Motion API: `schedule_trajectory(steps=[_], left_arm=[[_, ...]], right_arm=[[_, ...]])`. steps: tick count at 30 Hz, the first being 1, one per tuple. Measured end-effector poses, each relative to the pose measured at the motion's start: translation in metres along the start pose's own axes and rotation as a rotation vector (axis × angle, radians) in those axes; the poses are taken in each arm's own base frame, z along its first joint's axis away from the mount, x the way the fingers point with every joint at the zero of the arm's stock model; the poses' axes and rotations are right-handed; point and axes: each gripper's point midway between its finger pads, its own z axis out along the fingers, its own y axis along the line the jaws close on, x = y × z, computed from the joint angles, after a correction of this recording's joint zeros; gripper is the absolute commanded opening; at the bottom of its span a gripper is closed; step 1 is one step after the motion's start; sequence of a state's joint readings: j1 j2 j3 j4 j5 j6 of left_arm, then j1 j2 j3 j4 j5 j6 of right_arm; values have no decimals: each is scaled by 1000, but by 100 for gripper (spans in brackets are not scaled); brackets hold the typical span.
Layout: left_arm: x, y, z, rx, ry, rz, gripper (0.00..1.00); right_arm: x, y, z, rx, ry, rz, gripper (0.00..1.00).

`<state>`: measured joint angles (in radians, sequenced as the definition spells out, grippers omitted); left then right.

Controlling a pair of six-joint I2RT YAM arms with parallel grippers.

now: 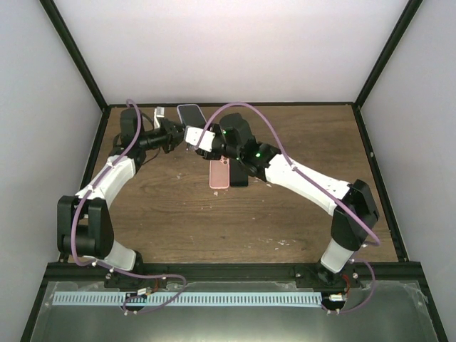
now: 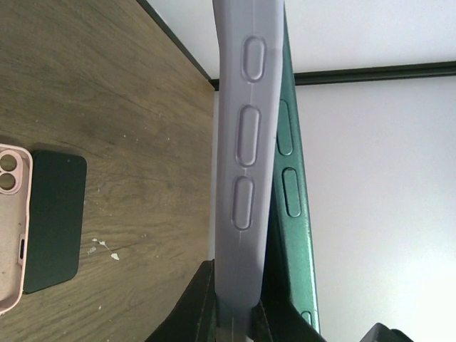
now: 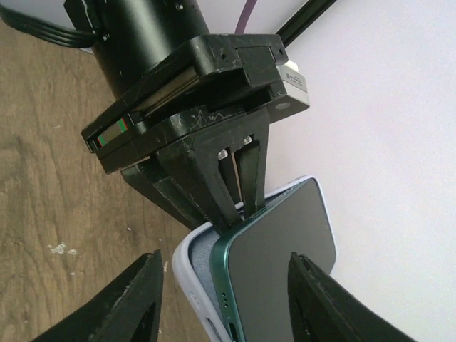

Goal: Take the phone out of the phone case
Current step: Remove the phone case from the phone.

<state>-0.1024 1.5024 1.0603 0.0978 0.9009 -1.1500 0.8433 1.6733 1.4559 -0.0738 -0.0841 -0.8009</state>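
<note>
A lavender-grey phone case (image 2: 246,142) is held up on edge near the back wall, with a dark green phone (image 2: 288,178) partly lifted out of it. My left gripper (image 2: 234,292) is shut on the case's side wall. In the right wrist view the phone (image 3: 285,256) tilts out of the case (image 3: 187,263), and the left gripper (image 3: 239,214) pinches the case's rim from above. My right gripper (image 3: 228,299) is open, one finger on each side of the phone and case, with a gap on the case side. From above, the phone (image 1: 191,112) sits between the left gripper (image 1: 174,133) and the right gripper (image 1: 194,130).
An empty pink case (image 1: 219,173) and a dark phone (image 1: 239,173) lie side by side on the wooden table beneath the right arm. Both also show in the left wrist view, the pink case (image 2: 11,221) and the dark phone (image 2: 53,221). The white back wall stands just behind the grippers.
</note>
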Motion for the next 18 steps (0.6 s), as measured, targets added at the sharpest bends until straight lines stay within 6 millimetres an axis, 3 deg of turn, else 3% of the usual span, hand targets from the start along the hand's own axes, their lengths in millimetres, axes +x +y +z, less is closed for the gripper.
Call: schedule_trajectory(steps=[6,11,18], left_arm=[[0,3,0,-8,-1,-9,0],[1,9,0,-22,-8,-20,0],[0,17,0,-46,-22,-36,0]], right_arm=[[1,-11,3,65,17,-36,36],[7,-18,11,125,40,-67,35],[14,-15,19,127,61,-66,36]])
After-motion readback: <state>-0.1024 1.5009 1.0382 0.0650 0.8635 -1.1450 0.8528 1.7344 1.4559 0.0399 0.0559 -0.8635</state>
